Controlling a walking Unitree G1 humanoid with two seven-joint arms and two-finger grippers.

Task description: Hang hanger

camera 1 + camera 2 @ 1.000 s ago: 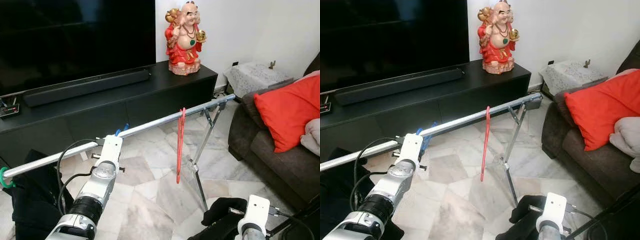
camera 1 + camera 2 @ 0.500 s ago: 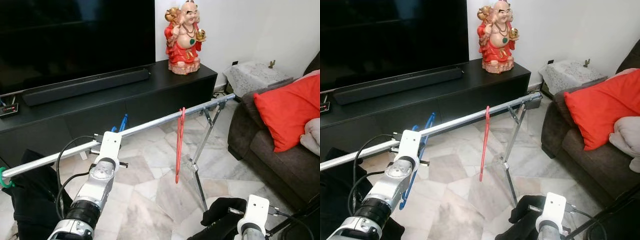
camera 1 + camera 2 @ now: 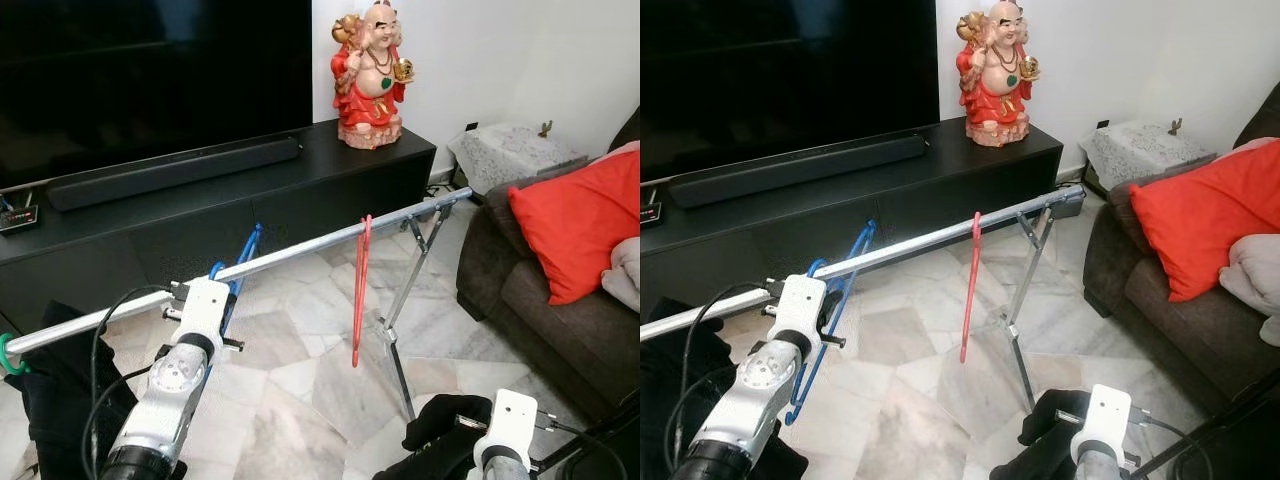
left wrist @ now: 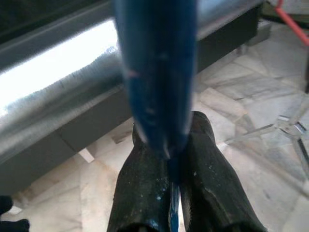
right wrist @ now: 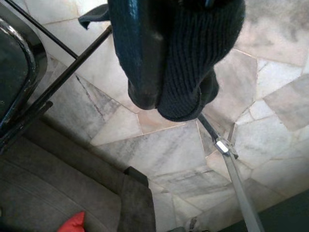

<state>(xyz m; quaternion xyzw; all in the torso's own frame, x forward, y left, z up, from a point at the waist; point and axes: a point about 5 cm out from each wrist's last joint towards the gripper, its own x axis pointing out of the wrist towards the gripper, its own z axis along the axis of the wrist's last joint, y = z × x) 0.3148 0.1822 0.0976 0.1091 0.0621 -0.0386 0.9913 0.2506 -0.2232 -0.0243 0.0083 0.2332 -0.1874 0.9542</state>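
Red figurine [image 3: 371, 75] atop black TV cabinet [image 3: 300, 180]; red cushion [image 3: 575, 220] on sofa [image 3: 520, 290].

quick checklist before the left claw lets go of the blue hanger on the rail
1. Blue hanger hook over the silver rail: cannot tell; it sits at the rail, but the seating is hidden.
2. Left claw grip: ok, fingers shut on the blue hanger.
3. Spacing from the red hanger: ok, it hangs well apart along the rail.
4. Room below: ok, the blue hanger's lower end hangs above the marble floor.
5. Right claw: ok, low and away from the rail, holding dark cloth.
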